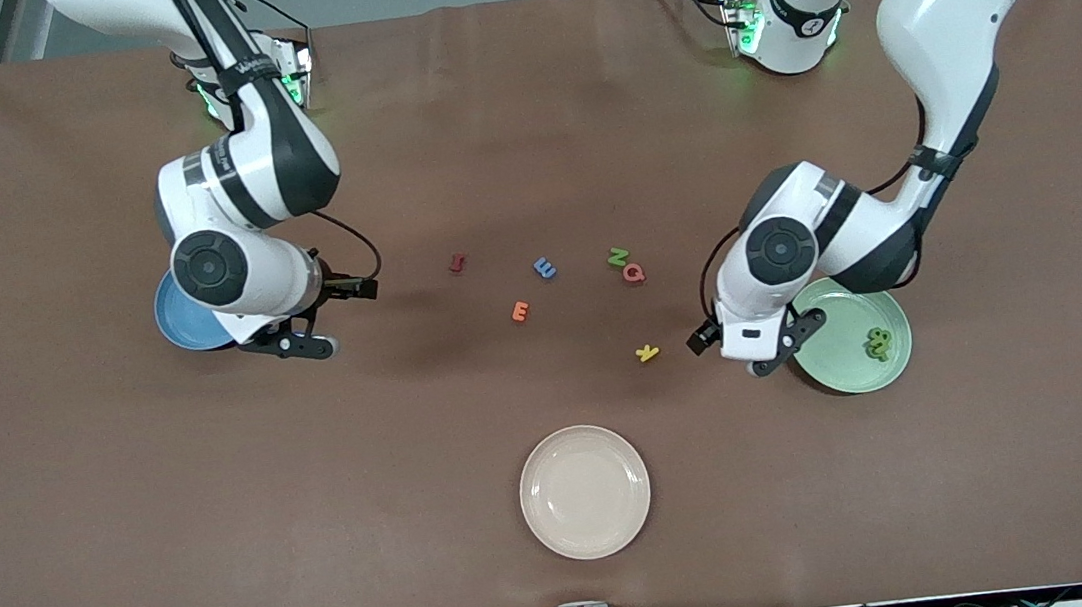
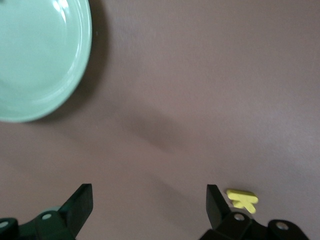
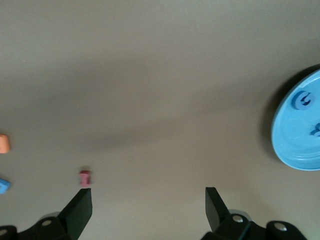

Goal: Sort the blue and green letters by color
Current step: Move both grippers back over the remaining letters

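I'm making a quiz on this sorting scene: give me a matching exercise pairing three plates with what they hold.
Plates:
1. blue plate
2. pale green plate
3. cream plate

Contents:
A. green letters
B. nothing
C. blue letters

Pairs: 1-C, 2-A, 3-B

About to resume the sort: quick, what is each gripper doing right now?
Left gripper: open, empty, over bare table beside the green plate.
Right gripper: open, empty, over bare table beside the blue plate.
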{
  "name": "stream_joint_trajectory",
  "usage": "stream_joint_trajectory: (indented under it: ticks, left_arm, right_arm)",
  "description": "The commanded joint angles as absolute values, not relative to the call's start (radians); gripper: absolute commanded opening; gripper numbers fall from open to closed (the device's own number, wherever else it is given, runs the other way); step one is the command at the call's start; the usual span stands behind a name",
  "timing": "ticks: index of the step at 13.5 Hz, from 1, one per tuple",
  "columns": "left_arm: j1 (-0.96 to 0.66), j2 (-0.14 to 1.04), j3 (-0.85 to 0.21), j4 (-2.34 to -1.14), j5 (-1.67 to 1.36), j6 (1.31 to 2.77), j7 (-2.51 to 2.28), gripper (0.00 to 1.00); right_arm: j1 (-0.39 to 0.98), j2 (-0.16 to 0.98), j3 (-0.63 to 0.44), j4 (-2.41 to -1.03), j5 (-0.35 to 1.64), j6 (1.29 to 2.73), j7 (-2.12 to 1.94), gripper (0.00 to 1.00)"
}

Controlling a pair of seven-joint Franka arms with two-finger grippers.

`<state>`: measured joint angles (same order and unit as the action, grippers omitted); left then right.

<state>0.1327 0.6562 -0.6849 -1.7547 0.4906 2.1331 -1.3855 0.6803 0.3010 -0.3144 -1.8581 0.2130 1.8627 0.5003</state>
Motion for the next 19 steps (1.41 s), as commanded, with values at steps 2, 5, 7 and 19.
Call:
stream_joint_trajectory:
  ticks: [2,5,7,19]
  left_arm:
    - [0.11,0.65,-0.687,-1.763,0.505,2.129,-1.509,1.0]
    - [0.069,0.658,-0.687,-1.763,0.503,2.15,-1.6,1.0]
    - [0.051,0.661,-0.687,-1.763,0.503,2.161,-1.643,1.0]
    - [-0.006,0.684,-0.686,-1.767,0.506,2.22,-1.821,1.0]
  right_arm:
    - [0.638,0.334,-0.327,-1.764,0.255,1.845,0.512,1.0]
    - [0.632,0.339,-0.33,-1.756,0.253,1.853,0.587,1.0]
    - [0.582,0.341,-0.333,-1.737,0.241,1.845,0.565,1.0]
    - [0.853,0.422,-0.322,-1.744,0.284,2.006,1.079,1.0]
